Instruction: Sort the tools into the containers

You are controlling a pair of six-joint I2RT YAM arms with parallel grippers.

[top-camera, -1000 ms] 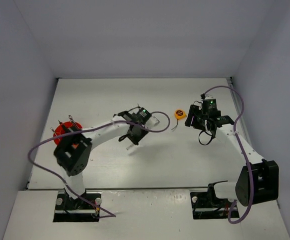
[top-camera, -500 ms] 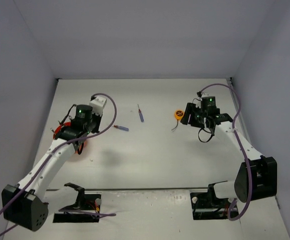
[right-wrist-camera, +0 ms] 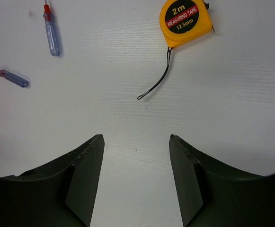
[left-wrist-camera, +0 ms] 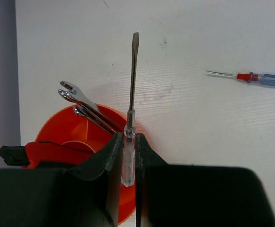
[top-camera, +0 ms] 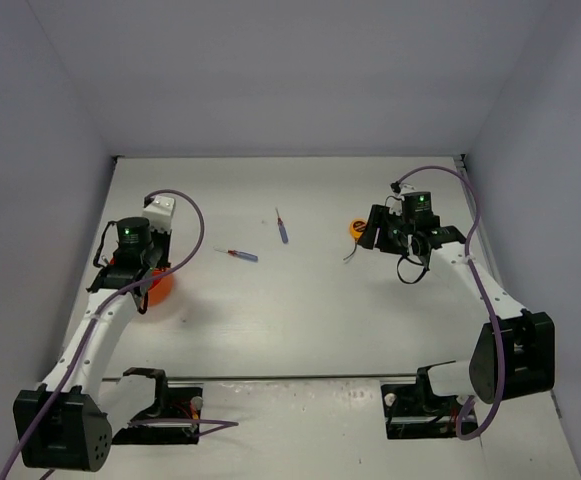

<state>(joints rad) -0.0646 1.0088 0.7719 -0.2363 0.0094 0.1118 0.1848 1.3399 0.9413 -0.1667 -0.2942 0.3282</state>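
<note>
Screwdriver [left-wrist-camera: 134, 75] with a clear handle is clamped between the jaws of the left gripper [left-wrist-camera: 128, 142], its blade pointing up the wrist view, over the rim of the orange tub [left-wrist-camera: 52, 135] at the left of the table [top-camera: 320, 320]. Silver wrenches [left-wrist-camera: 78, 99] and a red-and-black tool [left-wrist-camera: 42, 150] lie in the tub. Two loose screwdrivers [right-wrist-camera: 52, 40] lie mid-table. The yellow tape measure [right-wrist-camera: 183, 19] sits further right, the right gripper [right-wrist-camera: 136, 142] beside it, jaws apart and empty

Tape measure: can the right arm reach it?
Probably yes. The right hand is open and empty, and the tape measure lies just ahead on the table with only its own thin cord between them.
</note>
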